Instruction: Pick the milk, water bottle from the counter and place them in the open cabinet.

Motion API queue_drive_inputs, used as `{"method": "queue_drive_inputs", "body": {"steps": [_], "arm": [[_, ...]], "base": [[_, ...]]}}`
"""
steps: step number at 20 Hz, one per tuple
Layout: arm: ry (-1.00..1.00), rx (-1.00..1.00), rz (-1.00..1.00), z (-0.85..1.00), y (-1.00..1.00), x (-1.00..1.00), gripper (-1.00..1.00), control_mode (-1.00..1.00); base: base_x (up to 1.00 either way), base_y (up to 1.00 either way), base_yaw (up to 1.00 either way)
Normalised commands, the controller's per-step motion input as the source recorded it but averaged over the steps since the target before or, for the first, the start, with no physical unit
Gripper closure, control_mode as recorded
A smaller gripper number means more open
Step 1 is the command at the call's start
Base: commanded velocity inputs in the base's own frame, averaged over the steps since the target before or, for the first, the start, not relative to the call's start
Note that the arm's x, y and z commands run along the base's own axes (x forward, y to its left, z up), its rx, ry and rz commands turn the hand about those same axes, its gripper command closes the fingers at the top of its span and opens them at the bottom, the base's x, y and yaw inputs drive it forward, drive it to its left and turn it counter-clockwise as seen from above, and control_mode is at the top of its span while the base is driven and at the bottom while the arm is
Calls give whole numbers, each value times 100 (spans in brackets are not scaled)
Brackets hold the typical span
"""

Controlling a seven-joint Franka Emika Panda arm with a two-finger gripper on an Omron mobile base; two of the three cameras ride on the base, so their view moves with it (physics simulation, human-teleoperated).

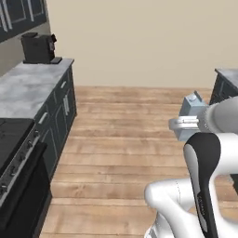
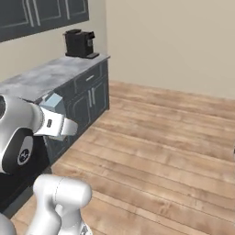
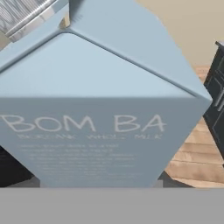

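The milk (image 1: 192, 104) is a pale blue-grey carton with a gabled top, held in the air above the wooden floor. My gripper (image 1: 185, 124) is shut on it around its middle. From the other side, the carton's top (image 2: 53, 102) shows just above my gripper (image 2: 63, 127). In the hand view the milk (image 3: 100, 96) is very close, with printed lettering on its face, and it hides my fingertips. A corner of the marble counter (image 1: 227, 73) over dark cabinets shows at the far right. The water bottle and the open cabinet are out of view.
A marble wall worktop (image 1: 28, 86) with drawers runs along the left and carries a black coffee machine (image 1: 38, 48). A dark stove (image 1: 14, 153) sits at its near end, with wall cabinets (image 2: 41, 13) above. Bare wooden floor (image 1: 125, 139) lies between.
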Motion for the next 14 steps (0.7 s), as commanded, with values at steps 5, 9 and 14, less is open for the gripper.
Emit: {"method": "queue_drive_inputs", "body": {"steps": [5,9,14], "arm": [[0,0,0,0,0,0,100,100],[0,0,0,0,0,0,100,100],[0,0,0,0,0,0,100,100]], "base": [[-54,0,57],[-53,2,54],[-50,4,47]]}}
